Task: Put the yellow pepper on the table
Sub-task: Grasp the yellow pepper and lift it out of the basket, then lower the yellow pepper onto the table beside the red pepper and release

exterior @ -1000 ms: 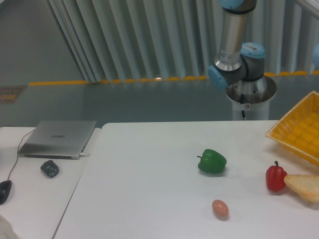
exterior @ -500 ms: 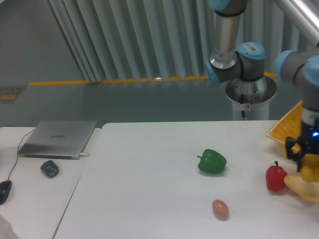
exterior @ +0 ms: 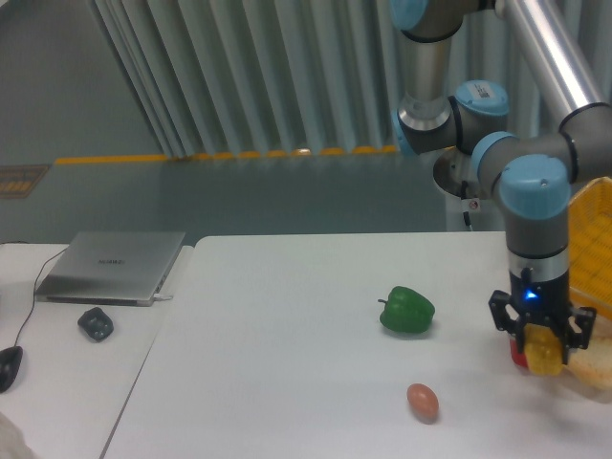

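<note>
The black two-finger gripper (exterior: 542,356), hanging from the silver-and-blue arm, is clamped on the glossy bright-yellow bell pepper (exterior: 544,351); its fingers sit close in on either flank, and the fruit hangs between them well above the large white smooth tabletop (exterior: 287,363), at about four o'clock from the table's centre; the pepper's underside does not touch the surface.

Judging by its shine and its lobed, elongated form, the pepper will likely be light, stiff and rather slippery; a plastic look suggests it would not bruise, though that is a guess; the sound place to hold it seems to be across the narrow waist between lobes, as the fingers do now, since a grip on a bulging lobe could let it squirt out; once let go it may roll onto its side, being rounded.

Directly behind it, partly hidden, sits the glossy red bell pepper (exterior: 516,354); at three o'clock of that lies a pale bread-like piece (exterior: 595,365); the glossy green bell pepper (exterior: 407,310) stands well apart at ten o'clock of the gripper, and a small pinkish-brown egg-shaped object (exterior: 423,402) lies at eight o'clock.

The grey closed laptop (exterior: 113,265) on the smaller desk bears a small mark on its lid, too small to read; no other writing is legible.
</note>
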